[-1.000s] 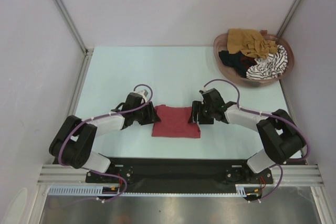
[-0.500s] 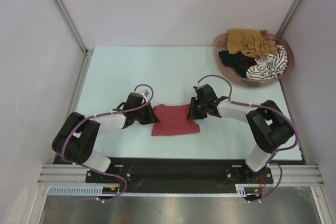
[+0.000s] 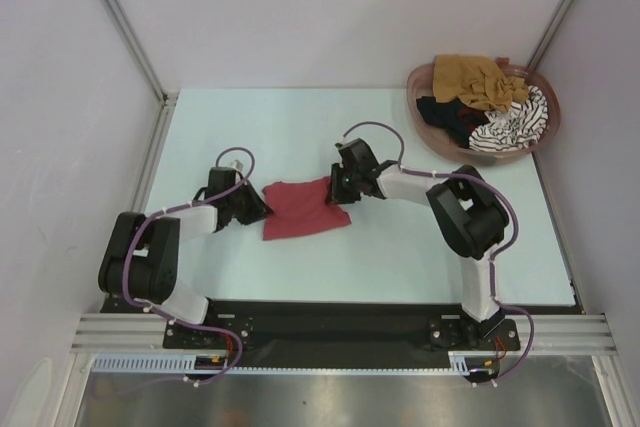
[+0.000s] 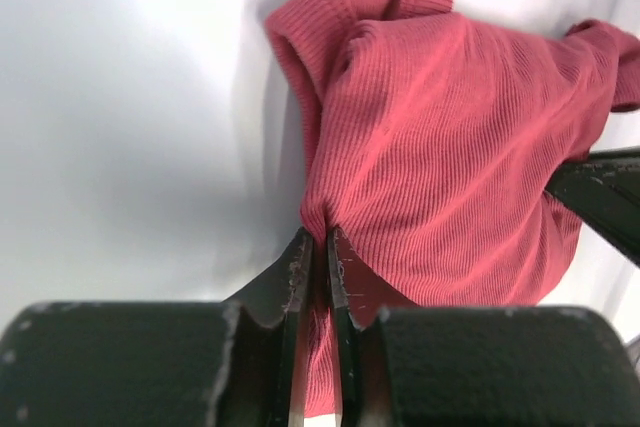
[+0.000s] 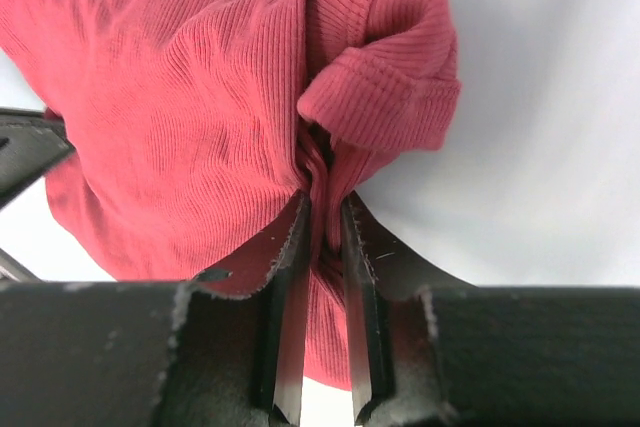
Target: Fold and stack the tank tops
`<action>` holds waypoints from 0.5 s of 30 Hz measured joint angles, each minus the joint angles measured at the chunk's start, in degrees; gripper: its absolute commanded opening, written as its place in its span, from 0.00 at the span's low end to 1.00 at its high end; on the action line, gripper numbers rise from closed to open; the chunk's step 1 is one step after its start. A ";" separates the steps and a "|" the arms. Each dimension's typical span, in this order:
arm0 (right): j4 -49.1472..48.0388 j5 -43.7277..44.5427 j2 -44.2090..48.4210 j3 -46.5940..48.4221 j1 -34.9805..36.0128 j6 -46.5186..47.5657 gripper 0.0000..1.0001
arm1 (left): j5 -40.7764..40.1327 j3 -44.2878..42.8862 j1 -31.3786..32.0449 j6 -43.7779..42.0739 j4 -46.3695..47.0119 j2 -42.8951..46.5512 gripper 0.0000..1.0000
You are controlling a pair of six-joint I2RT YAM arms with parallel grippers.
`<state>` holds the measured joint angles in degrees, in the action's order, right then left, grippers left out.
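Note:
The dark red tank top (image 3: pixel 302 211) is folded into a small rectangle on the pale table, left of centre. My left gripper (image 3: pixel 262 209) is shut on its left edge; the ribbed cloth (image 4: pixel 440 137) is pinched between the jaws. My right gripper (image 3: pixel 338 191) is shut on its right edge, with a bunched fold (image 5: pixel 200 97) clamped between the jaws. The mustard-brown top (image 3: pixel 478 79), the black top (image 3: pixel 448 115) and the striped top (image 3: pixel 516 125) lie piled in the basket.
The pinkish-brown oval basket (image 3: pixel 424 79) stands at the back right corner. A metal frame post (image 3: pixel 120 22) runs along the left wall. The black base rail (image 3: pixel 340 325) lies across the near edge.
Both grippers have carried the dark red top to the left and a little away from the bases. The cloth now sits slightly skewed.

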<state>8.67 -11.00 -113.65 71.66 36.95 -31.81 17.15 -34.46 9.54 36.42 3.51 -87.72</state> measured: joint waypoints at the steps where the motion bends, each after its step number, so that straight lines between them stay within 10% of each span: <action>1: -0.17 0.02 -1.75 2.34 0.37 -0.17 0.22 | 0.00 -0.15 -1.49 0.00 -0.02 -0.15 0.15; 15: 0.00 -1.42 -12.35 16.96 2.05 -2.29 0.20 | -2.64 -4.11 -6.73 -1.51 -2.69 -2.51 0.14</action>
<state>8.67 -12.43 -125.99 88.62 39.00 -34.11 14.50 -38.57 2.81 34.92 0.82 -90.24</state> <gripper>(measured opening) 0.212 0.148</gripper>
